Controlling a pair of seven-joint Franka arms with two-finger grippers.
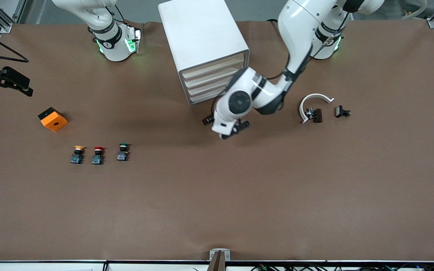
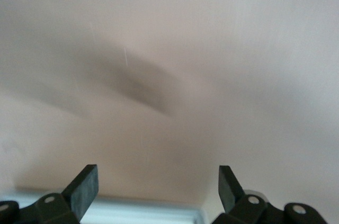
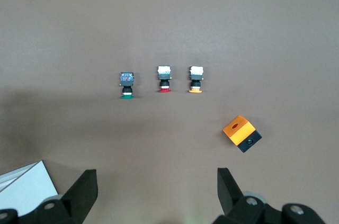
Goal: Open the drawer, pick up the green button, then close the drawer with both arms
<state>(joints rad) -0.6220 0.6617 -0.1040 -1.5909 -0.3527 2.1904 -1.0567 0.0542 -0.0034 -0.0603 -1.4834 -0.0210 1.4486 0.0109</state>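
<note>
The white cabinet (image 1: 202, 34) stands at the middle of the table near the arms' bases, its four cream drawer fronts (image 1: 213, 81) all shut. My left gripper (image 1: 222, 126) is right in front of the lower drawers. In the left wrist view it (image 2: 157, 192) is open and empty, and a blurred cream surface (image 2: 169, 75) fills the view. The green-capped button (image 1: 123, 151) lies on the table toward the right arm's end, beside a red-capped one (image 1: 98, 155) and a yellow-capped one (image 1: 77, 154). My right gripper (image 3: 157, 192) is open and empty, high over the table, looking down on the green button (image 3: 126, 84).
An orange box (image 1: 52, 119) lies farther toward the right arm's end; it also shows in the right wrist view (image 3: 241, 133). My right gripper (image 1: 2, 81) juts in at that table end. A white curved piece (image 1: 315, 101) and small black parts (image 1: 342, 111) lie toward the left arm's end.
</note>
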